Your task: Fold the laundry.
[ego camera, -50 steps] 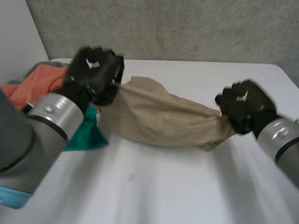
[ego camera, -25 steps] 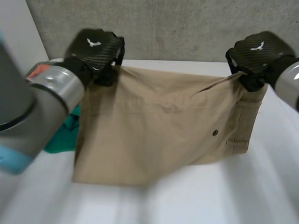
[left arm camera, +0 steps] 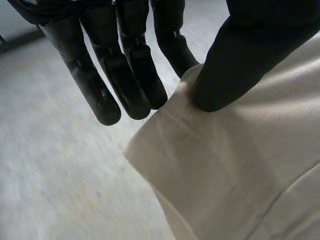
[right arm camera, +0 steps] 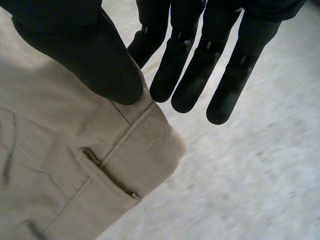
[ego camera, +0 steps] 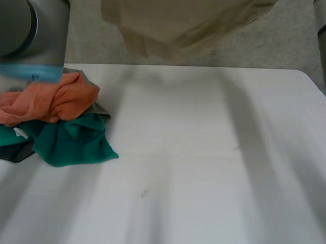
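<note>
White table (ego camera: 215, 172) open from centre out to 3 and 6 o'clock edges; crumpled orange-green laundry pile (ego camera: 50, 123) at 9 o'clock. Tan trousers (ego camera: 177, 21) hang at 12 o'clock, off the table, wrinkled. Left hand (left arm camera: 127, 75) pinches one corner, thumb against fingers; right hand (right arm camera: 192, 75) pinches the seamed waistband corner.

I see the white worktop (ego camera: 204, 166) carrying one cloth pile (ego camera: 56, 123), orange over green, on my left hand (left arm camera: 127, 70) side.
</note>
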Robot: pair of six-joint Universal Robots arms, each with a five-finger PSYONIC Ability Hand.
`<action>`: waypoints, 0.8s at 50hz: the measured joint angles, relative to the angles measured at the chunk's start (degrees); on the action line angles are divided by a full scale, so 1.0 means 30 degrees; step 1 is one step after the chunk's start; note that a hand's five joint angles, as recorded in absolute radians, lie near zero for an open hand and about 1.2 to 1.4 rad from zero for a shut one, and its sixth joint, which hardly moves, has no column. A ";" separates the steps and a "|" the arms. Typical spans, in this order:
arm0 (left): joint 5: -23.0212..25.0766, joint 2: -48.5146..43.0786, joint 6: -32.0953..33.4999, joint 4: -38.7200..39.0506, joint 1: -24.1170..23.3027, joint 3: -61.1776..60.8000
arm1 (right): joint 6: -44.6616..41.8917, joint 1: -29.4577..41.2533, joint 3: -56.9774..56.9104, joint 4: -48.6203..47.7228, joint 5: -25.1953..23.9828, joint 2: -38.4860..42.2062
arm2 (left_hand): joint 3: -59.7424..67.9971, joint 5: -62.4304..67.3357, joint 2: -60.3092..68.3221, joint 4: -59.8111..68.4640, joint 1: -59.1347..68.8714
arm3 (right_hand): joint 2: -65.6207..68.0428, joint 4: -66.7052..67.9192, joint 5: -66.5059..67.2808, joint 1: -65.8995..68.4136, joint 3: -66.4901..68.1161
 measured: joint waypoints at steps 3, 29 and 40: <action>-0.0026 0.0572 -0.0165 -0.1291 -0.0039 -0.2774 | -0.0131 0.0005 0.1710 0.1934 -0.0931 -0.0018 | 0.0000 0.0165 0.0002 0.0000 0.0000 | 0.0000 0.0000 -0.0006 0.0032 0.0000; -0.0714 -0.4045 0.2951 -0.1888 -0.0285 -1.2036 | -0.1798 -0.0026 1.0230 0.5189 -0.1867 0.3394 | -1.1733 -1.1452 -1.1922 -1.2069 -1.0897 | 0.0169 0.0002 -0.0003 0.0032 0.0000; -0.0663 0.1565 0.3193 -0.1831 -0.1038 -1.6339 | -0.1623 -0.0165 1.0368 0.5215 -0.1729 0.3265 | -0.7797 -0.7404 -0.7868 -0.8075 -0.6421 | 0.0169 0.0002 0.0000 0.0032 0.0000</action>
